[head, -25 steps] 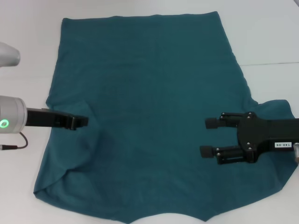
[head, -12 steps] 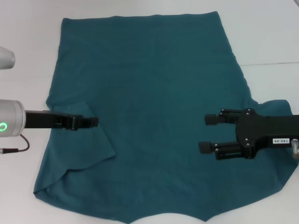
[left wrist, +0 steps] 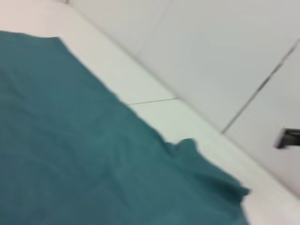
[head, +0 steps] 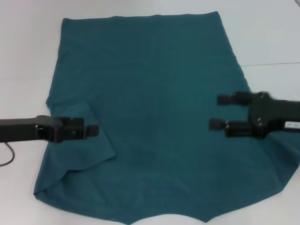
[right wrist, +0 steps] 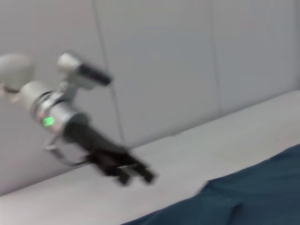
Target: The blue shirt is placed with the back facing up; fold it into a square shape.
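Note:
The blue shirt lies spread on the white table, plain side up. Its left sleeve is folded inward onto the body. My left gripper hovers well above that folded sleeve, holding nothing. The right wrist view shows the left gripper with its fingers apart, and a part of the blue shirt. My right gripper stands open and empty over the shirt's right side. The right sleeve spreads under and beyond that arm. In the left wrist view the blue shirt fills the lower half.
Bare white table surrounds the shirt at the back and on both sides. A thin dark cable hangs by the left arm at the table's left edge. The shirt's neck end reaches the table's near edge.
The left gripper has slid inward and risen higher, and the left sleeve has settled flat on the body. The right gripper has drawn back to the right and farther away.

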Available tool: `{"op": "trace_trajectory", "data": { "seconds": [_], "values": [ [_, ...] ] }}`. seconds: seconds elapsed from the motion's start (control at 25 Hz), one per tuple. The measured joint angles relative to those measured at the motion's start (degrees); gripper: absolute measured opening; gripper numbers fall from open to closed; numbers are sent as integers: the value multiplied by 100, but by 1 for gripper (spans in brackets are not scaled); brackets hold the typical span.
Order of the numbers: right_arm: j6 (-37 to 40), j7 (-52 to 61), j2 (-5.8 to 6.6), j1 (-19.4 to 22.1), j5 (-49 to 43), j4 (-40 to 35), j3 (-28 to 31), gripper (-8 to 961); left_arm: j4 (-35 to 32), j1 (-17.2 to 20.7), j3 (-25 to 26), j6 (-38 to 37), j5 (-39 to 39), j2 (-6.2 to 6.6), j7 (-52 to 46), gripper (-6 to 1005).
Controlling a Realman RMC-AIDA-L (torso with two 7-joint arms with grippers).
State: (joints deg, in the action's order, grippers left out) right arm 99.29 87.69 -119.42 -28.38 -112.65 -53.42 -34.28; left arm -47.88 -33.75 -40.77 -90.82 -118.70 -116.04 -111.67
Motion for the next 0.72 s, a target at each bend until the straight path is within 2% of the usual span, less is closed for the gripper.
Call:
{"op": "trace_trajectory", "data": {
  "seconds": [0.08, 0.2, 0.32, 0.52, 0.72],
  "values": [
    [-128, 293, 3, 54, -58, -345, 109, 840, 314, -27, 286, -410, 50, 124, 273, 792],
    [-324, 924, 3, 124, -284, -940, 148, 839, 451, -41, 506, -1018, 35, 181, 659, 797],
    [-390, 1645, 22, 140, -664, -1575, 150, 839, 446, -44, 487, -1553, -2, 194, 919, 797],
    [-491, 2981, 19, 87, -1716, -2627, 154, 838, 455, -70, 294, -1748, -53, 172, 976, 796],
    [-445, 4187, 82, -79, -2791, -3053, 181, 837, 471, -88, 257, -1677, -150, 159, 975, 795]
  ]
}}
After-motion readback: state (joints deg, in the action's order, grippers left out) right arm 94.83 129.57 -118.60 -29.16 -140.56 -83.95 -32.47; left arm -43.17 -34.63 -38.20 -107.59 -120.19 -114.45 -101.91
